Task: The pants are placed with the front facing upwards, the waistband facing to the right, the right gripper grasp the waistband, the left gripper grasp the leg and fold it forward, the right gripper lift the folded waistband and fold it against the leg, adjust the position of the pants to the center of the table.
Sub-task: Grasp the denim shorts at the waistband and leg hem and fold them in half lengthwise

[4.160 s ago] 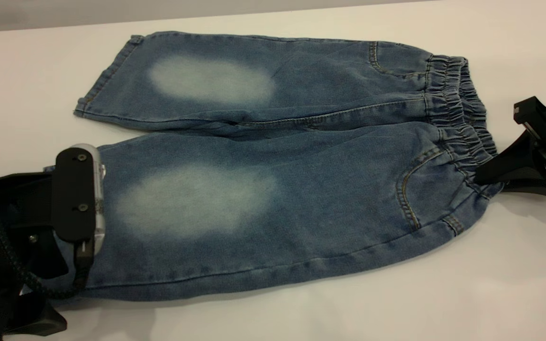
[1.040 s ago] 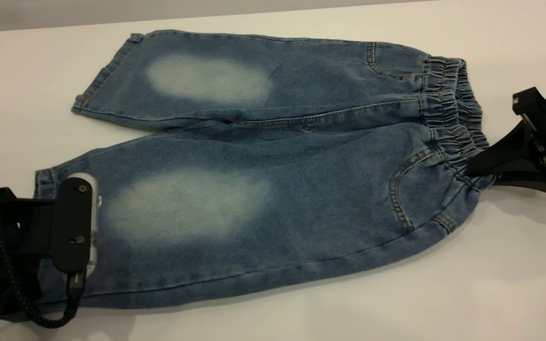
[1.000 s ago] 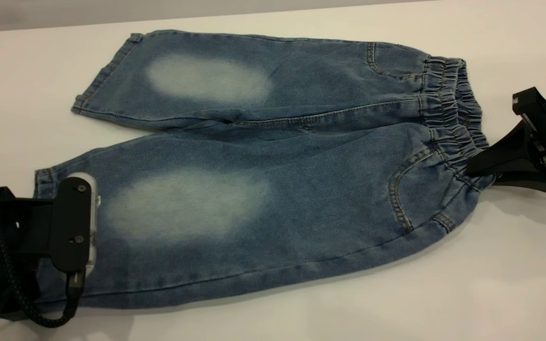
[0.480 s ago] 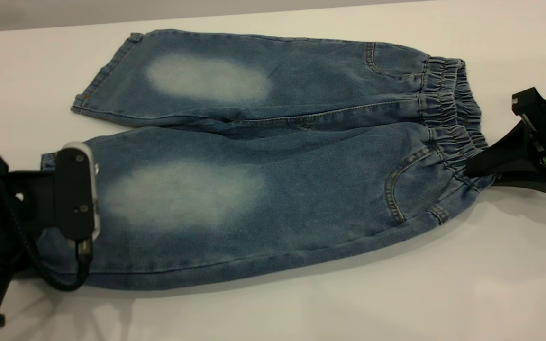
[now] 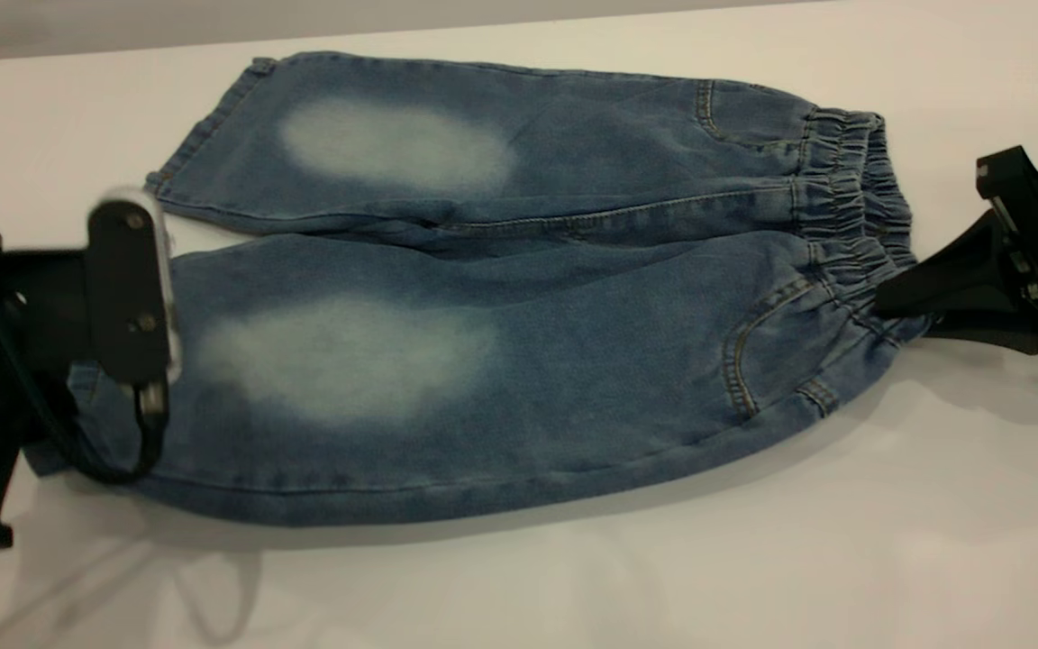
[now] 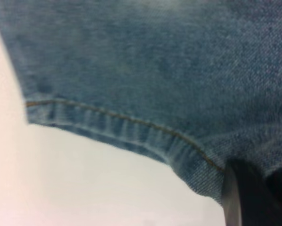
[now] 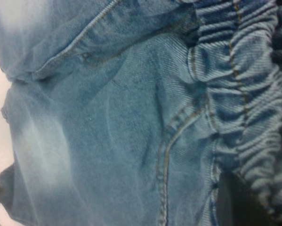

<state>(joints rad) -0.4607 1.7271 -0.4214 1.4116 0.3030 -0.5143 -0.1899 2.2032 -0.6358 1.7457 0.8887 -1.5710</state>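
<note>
The pants [image 5: 483, 297] lie flat on the table [image 5: 753, 559], long axis left to right, waistband [image 5: 852, 207] pointing right. The near leg [image 5: 339, 379] has its hem pinched in the closed left gripper [image 5: 100, 397]; the left wrist view shows that stitched hem [image 6: 131, 127] lifted. The right gripper [image 5: 888, 302] is clamped on the waistband's near end; its wrist view shows the gathers [image 7: 244, 108].

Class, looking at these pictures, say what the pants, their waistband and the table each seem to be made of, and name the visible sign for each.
The pants: blue denim, seemingly cotton, shown by diagonal twill weave, tan stitching and pale faded ovals. The waistband: the same denim gathered into ruffles, probably over elastic. The table: smooth white hard surface with a faint sheen, perhaps laminate; the exact material cannot be told.
</note>
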